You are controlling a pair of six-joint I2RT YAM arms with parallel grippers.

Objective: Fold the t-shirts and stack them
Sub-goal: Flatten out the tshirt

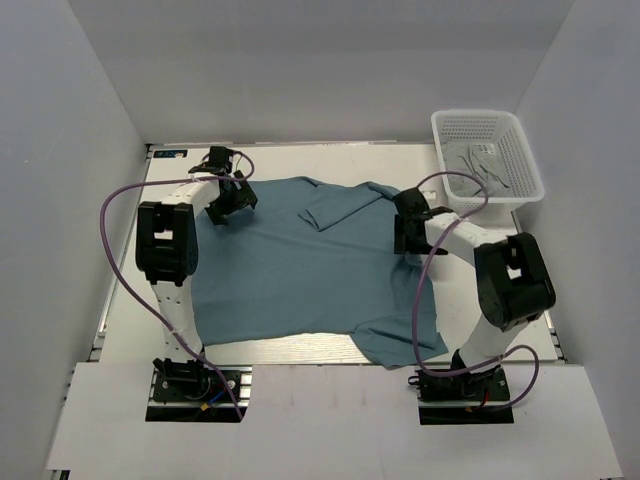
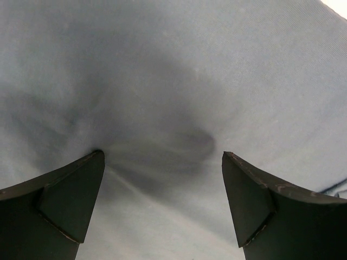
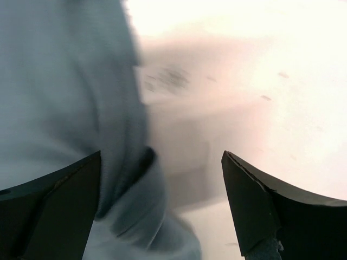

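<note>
One teal-blue t-shirt [image 1: 300, 270] is spread flat and wrinkly over the middle of the table [image 1: 125, 300], not folded, with one flap [image 1: 335, 205] doubled back onto it toward the table's far edge and its near-right sleeve [image 1: 400, 340] reaching the table's near edge. Left gripper [image 1: 228, 203] is over the table's far-left area, right at the shirt's far-left corner. Its jaws are spread wide and hold nothing. The left wrist view shows the left gripper [image 2: 162, 200] low over the cloth [image 2: 162, 81], fabric filling the frame and a soft crease between the tips; can't tell if the tips touch it. Right gripper [image 1: 408, 235] is toward the table's right side, at the shirt's right edge, jaws also wide apart and empty. The right wrist view is blurred: the right gripper [image 3: 161, 200] straddles the shirt's edge, cloth [image 3: 65, 97] under one finger and bare tabletop [image 3: 244, 81] under the other. A white mesh basket [image 1: 525, 165] sits at the table's far-right corner, apart from the shirt, with something grey [image 1: 478, 163] inside; can't make out what. A purple cable [image 1: 115, 215] loops off each arm over the table's sides.
</note>
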